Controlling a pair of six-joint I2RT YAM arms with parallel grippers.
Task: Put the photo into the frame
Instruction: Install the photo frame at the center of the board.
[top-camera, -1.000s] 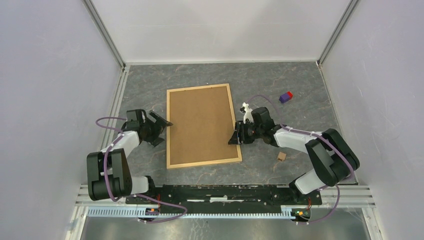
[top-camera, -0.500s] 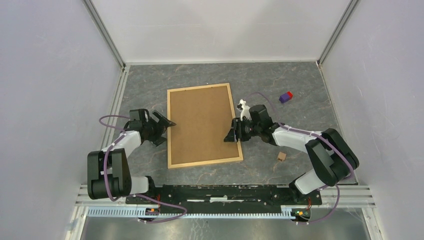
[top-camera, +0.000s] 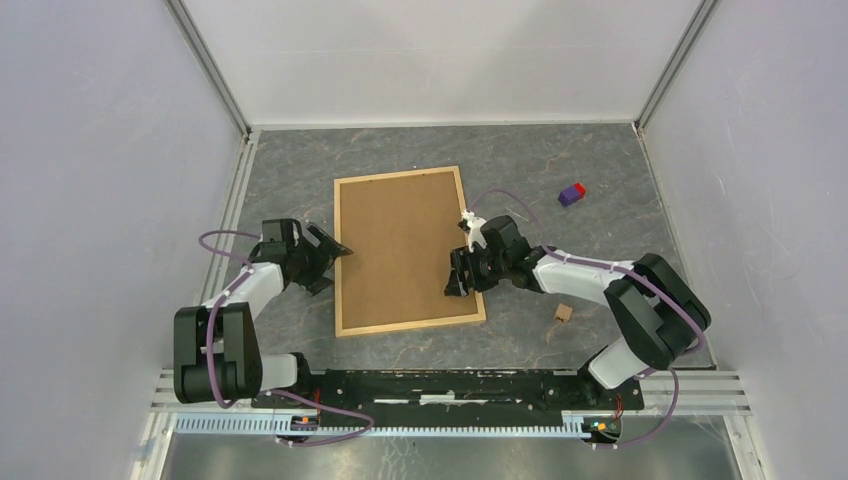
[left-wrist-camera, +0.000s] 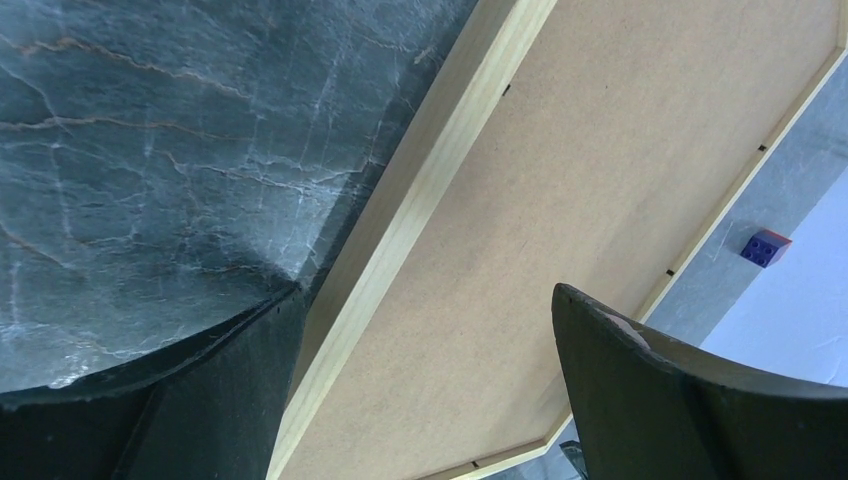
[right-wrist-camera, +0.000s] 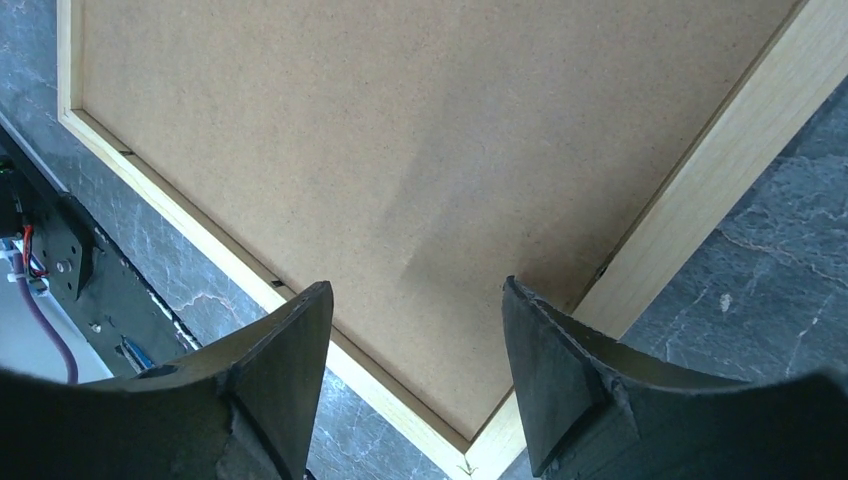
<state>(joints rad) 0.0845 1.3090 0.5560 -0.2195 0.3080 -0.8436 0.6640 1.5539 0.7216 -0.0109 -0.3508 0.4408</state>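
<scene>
Top external view: the frame (top-camera: 405, 250) lies back-up on the grey veined table (top-camera: 560, 150), between the two sets of jaws, which I judge leaves its rear open for loading
Jaws of the left gripper (top-camera: 332, 266): spread fully wide and straddling the frame's left rail, one finger over the table, the other over the backing panel (left-wrist-camera: 600, 150); nothing is gripped
Jaws of the right gripper (top-camera: 458, 276): partly apart and empty, poised over the panel just inside the right rail (right-wrist-camera: 700, 190), close to a corner
Why so placed: probably to steady or lift the frame from opposite long edges, or to reach the small dark tabs along the inner edge
Where the photo is: in no view; whether it lies beneath the panel under the jaws cannot be told
Panel: flat brown fibreboard, matte, fine-grained
Rails: thin pale wood strips, smooth, mitred at the corners
Strays: a purple-and-red block (top-camera: 572, 193) beyond the right jaws and a small wooden cube (top-camera: 564, 313) outside them, both apart from the frame
</scene>
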